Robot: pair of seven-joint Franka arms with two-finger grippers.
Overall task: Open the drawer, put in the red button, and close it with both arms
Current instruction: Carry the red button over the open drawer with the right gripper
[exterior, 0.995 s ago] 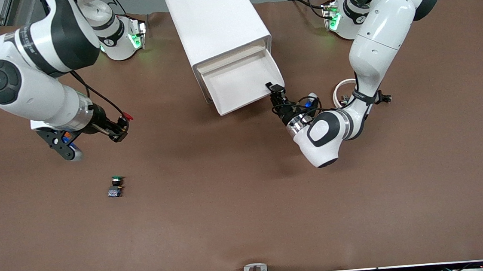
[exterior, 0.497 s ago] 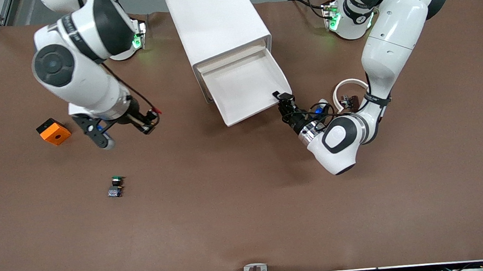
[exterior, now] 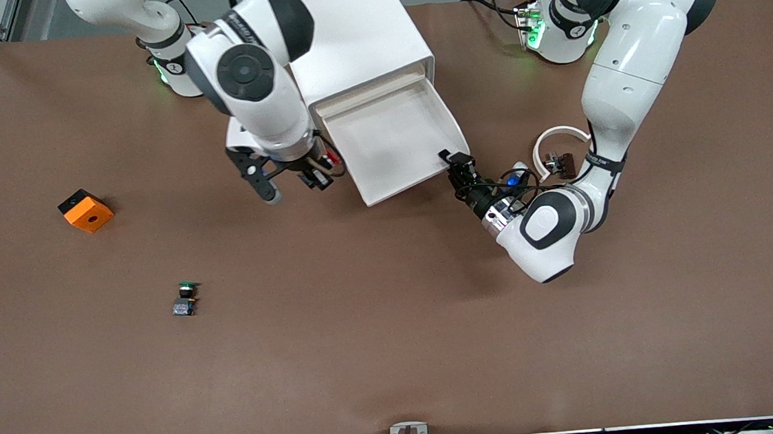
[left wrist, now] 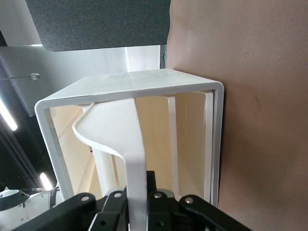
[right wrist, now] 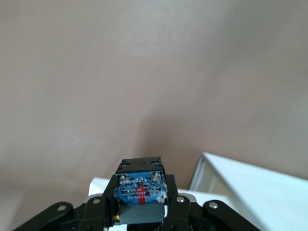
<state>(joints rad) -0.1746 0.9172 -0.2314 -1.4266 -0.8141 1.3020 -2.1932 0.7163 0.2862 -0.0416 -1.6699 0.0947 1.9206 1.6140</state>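
Holding the drawer (exterior: 394, 137) pulled out of the white cabinet (exterior: 344, 30), the left gripper (exterior: 459, 164) is pinched on the front lip at the corner toward the left arm's end, likely to steady the tray for loading. The right gripper (exterior: 320, 174) hangs just beside the drawer's wall toward the right arm's end, fingers closed around the red button (right wrist: 140, 188), whose blue base shows in the right wrist view. My read: the button must clear that wall before release. A green-capped switch (exterior: 186, 298), an orange block (exterior: 85, 211) and a white ring (exterior: 560, 141) lie well apart from that path.
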